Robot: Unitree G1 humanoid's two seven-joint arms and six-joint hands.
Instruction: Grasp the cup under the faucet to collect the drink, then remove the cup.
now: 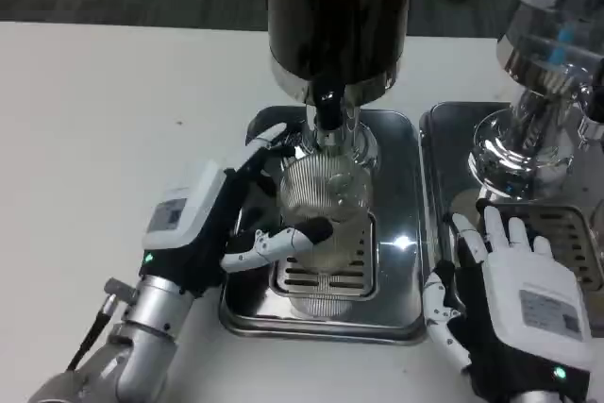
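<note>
Cup: clear ribbed tumbler (326, 209) standing on the drip tray (326, 313), directly under the dispenser's faucet (327, 106).
Left hand: left hand (231, 209) is at the cup's side, fingers open, not closed on it.
Right hand: right hand (514, 294) rests beside the tray, fingers spread, empty.
Handling: likely light, stiff, slippery plastic or glass; grip mid-body across the ribs, keep upright.
</note>
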